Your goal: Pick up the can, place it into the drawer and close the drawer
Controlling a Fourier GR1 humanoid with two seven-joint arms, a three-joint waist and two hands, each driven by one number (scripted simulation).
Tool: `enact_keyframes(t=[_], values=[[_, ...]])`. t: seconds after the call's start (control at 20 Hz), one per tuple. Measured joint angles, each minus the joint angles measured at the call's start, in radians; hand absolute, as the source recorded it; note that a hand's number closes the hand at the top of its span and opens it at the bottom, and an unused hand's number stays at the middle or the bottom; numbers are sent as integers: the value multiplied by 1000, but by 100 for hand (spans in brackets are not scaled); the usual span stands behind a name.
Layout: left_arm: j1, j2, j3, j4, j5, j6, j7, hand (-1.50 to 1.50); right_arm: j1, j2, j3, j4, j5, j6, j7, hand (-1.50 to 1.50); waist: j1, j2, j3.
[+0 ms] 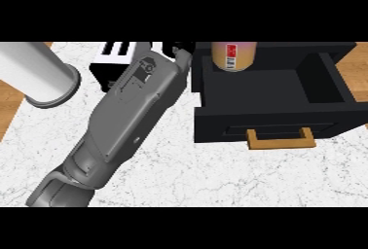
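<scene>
While the can [233, 56] stands up straight, it sits inside the open black drawer [327, 82], near the back and toward its left side. It is tan with a pink top, and it has a white label with a red patch. No hand is touching the can. The drawer is pulled out, and its tan handle [280, 141] sticks out at the front. The drawer rests on a white marble counter [215, 175]. One grey arm [122, 116] lies across the counter, going up from the bottom left to just beside the drawer's left wall. Only a little bit of its black hand [181, 50] shows at the top, so I cannot tell if the fingers are loose or curled. A black and white box [115, 56] peeks out from behind the arm. A big white tube [36, 73] stands at the far left.
</scene>
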Motion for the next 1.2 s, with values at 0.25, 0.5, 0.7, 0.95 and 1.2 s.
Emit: enact_keyframes(t=[0.25,0.5,0.7,0.95,1.2], values=[[-83,0,-37,114,81,21,-56,150,-15,0,10,-2,6,-7,13,-150,-10,2,0],[-140,0,-83,207,167,33,-98,150,-4,-2,14,-13,2,2,10,-150,-22,4,0],[-179,0,-151,261,232,73,-111,150,-31,-6,42,-35,9,-33,44,-150,-32,7,1],[-187,0,-209,311,311,84,-147,150,-34,-6,38,-32,0,-27,46,-150,-43,9,1],[-189,0,-288,338,366,114,-165,-150,-47,-19,43,-33,-1,-35,54,-150,-49,10,1]])
